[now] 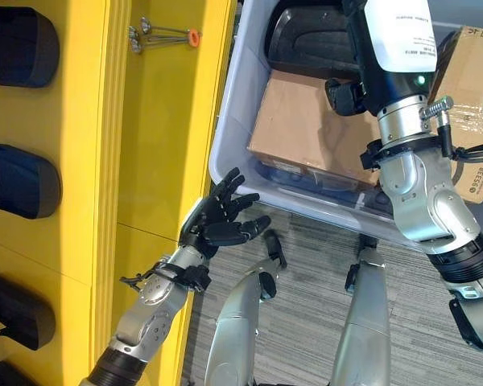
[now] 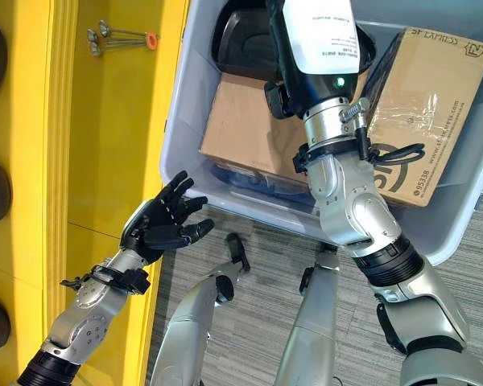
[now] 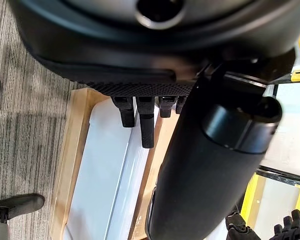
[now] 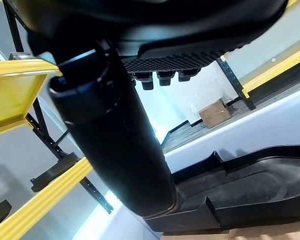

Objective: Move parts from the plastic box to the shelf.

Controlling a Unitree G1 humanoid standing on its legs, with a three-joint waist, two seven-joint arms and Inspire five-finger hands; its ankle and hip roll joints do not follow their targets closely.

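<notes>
Yellow shelf (image 1: 157, 121), pale grey plastic box (image 1: 229, 121), black parts (image 1: 20, 181), brown cartons (image 2: 241, 121)

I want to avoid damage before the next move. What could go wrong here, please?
1. The right hand reaches into the plastic box over the black part; cardboard boxes lie close beside it, so lifting the part could catch on them.
2. The left hand hangs open between the box wall and the yellow shelf; a swing could strike either.

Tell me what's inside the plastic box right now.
The plastic box holds a black part, a flat cardboard box and a taped carton. The right arm hides the rest.
</notes>
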